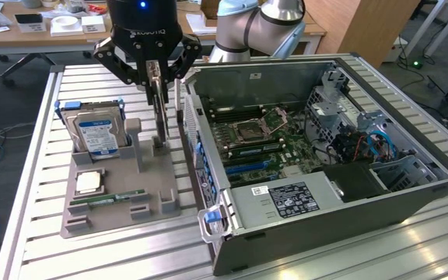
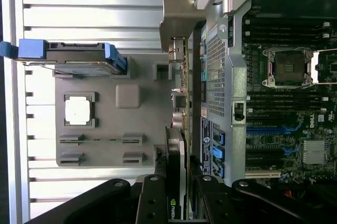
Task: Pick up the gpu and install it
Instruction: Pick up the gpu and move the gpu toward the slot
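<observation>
The gpu (image 1: 160,111) hangs edge-on as a thin dark card under my gripper (image 1: 158,79), which is shut on its upper edge. Its lower end reaches the upright slot post of the grey holder tray (image 1: 123,181); I cannot tell whether it still sits in that slot. In the wrist view the gpu (image 2: 176,150) runs as a slim strip beside the case wall, its silvery bracket (image 2: 181,13) at the far end, and my gripper (image 2: 176,187) clamps it from both sides. The open computer case (image 1: 410,192) lies just to the exterior view's right of the card, with the motherboard (image 1: 263,140) exposed.
On the tray a hard drive (image 1: 95,131) in a blue carrier stands upright, with a CPU (image 1: 89,182) and a green memory stick (image 1: 107,200) lying nearer the front. The case's side wall (image 1: 196,134) rises close beside the card. A slatted metal table (image 1: 91,256) carries everything.
</observation>
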You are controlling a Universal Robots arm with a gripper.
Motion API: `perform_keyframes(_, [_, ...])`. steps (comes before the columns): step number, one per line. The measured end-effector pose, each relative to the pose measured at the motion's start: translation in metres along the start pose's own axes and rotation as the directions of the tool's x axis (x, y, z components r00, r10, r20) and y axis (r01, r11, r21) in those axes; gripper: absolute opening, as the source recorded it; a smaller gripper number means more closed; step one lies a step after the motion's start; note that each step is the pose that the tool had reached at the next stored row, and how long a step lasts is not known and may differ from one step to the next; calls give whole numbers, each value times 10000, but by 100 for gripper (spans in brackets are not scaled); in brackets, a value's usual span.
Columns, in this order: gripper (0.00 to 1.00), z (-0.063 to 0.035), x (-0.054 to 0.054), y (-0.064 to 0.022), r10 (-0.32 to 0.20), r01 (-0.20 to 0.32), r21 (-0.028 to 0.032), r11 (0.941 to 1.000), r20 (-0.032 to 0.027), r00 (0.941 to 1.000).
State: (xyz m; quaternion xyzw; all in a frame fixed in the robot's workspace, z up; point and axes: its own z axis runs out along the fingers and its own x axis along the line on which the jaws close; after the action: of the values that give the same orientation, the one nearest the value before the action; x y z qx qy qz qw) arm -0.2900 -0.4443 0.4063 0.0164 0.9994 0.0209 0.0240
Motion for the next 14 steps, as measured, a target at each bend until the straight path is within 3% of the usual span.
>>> perform_keyframes(14, [27, -66, -4, 3, 0, 0, 0, 10000, 0, 10000])
